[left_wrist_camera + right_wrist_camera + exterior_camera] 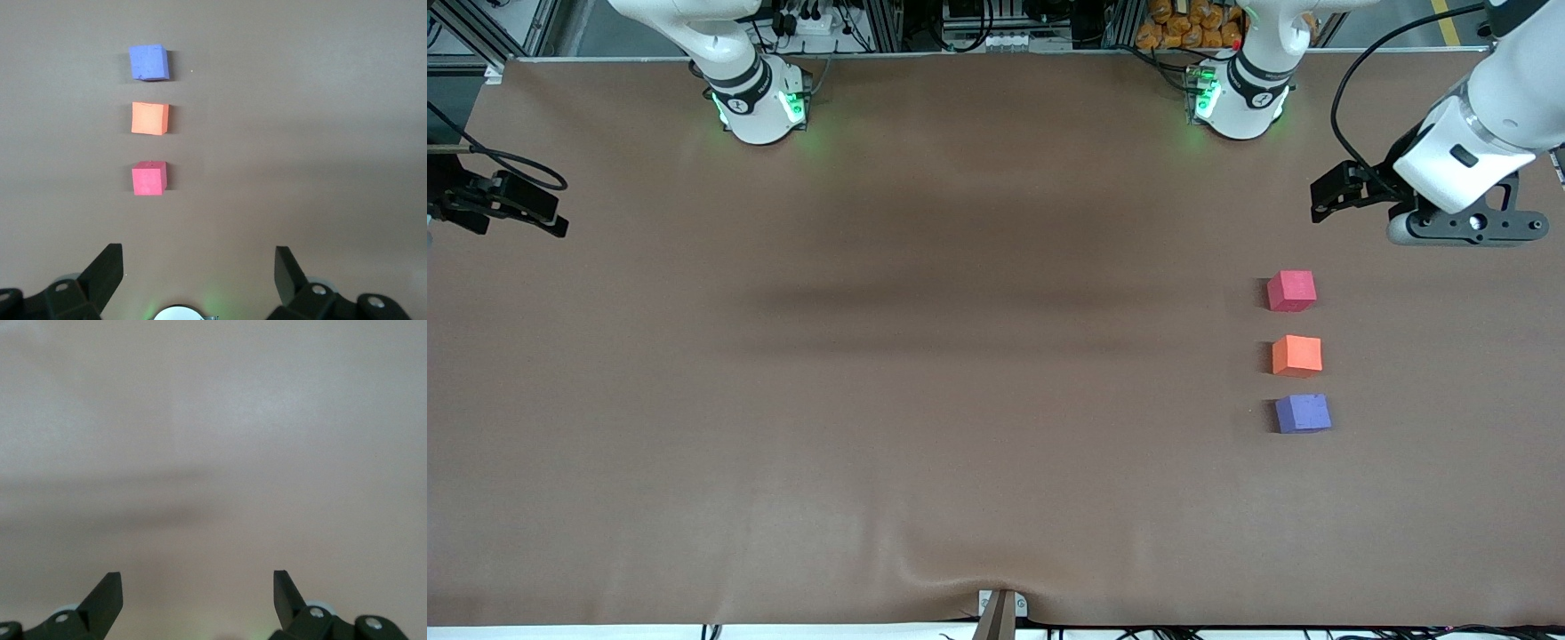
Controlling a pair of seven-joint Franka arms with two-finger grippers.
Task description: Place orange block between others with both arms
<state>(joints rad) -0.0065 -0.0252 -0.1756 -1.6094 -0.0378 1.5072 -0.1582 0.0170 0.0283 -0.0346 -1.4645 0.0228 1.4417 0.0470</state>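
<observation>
Three small cubes stand in a row on the brown table toward the left arm's end. The orange block sits in the middle. The red-pink cube is farther from the front camera, the purple-blue cube nearer. Small gaps separate them. My left gripper hangs open and empty above the table, beside the red-pink cube's end of the row. My right gripper waits open and empty over bare table at the right arm's end.
The brown table cover has a slight wrinkle at its front edge near a small metal clamp. Both arm bases glow green along the table's back edge.
</observation>
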